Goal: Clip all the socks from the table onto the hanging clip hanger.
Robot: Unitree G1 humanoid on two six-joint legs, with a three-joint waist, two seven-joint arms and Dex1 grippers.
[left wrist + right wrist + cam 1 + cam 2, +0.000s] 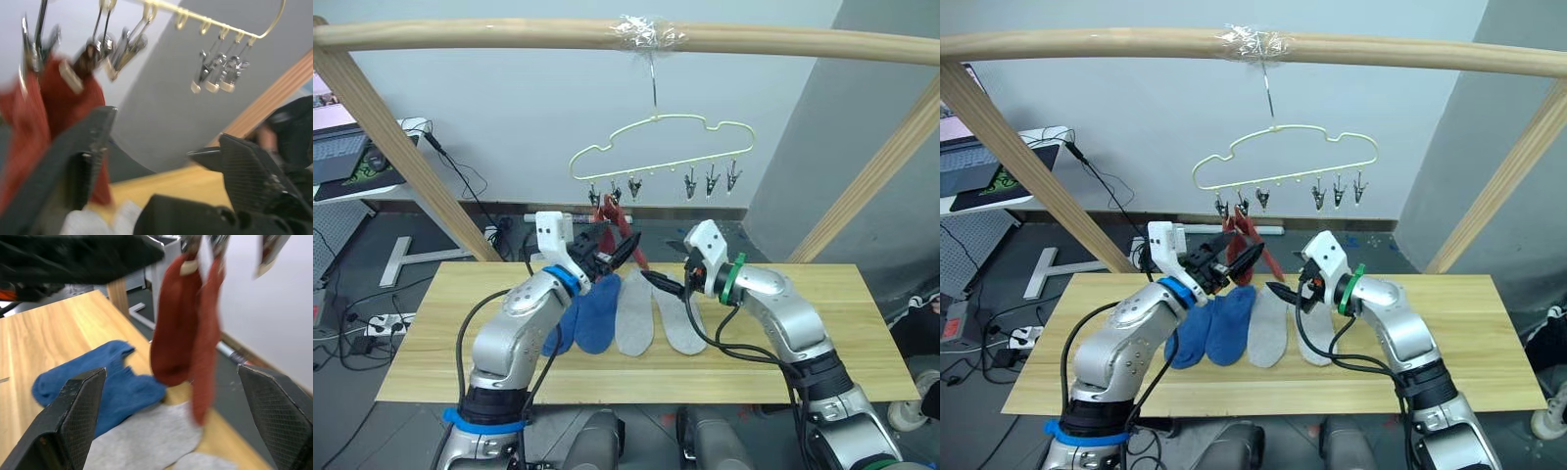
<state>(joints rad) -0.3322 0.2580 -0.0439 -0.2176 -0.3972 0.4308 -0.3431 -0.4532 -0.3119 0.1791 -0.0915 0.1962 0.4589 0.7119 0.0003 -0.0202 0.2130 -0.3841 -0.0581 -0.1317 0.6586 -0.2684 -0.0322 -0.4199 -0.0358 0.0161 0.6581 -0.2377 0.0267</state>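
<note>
Two rust red socks hang from clips in the left group of the pale wire clip hanger. The three clips of its right group are bare. My left gripper stands open just below and beside the red socks, holding nothing. My right gripper is open too, low over the table, with its fingertips pointing at the hanging socks. Two blue socks and two light grey socks lie side by side on the table under both grippers.
A thick wooden pole frame carries the hanger, and its slanted legs flank the table. A laptop sits on a desk at far left, with cables and a power strip on the floor.
</note>
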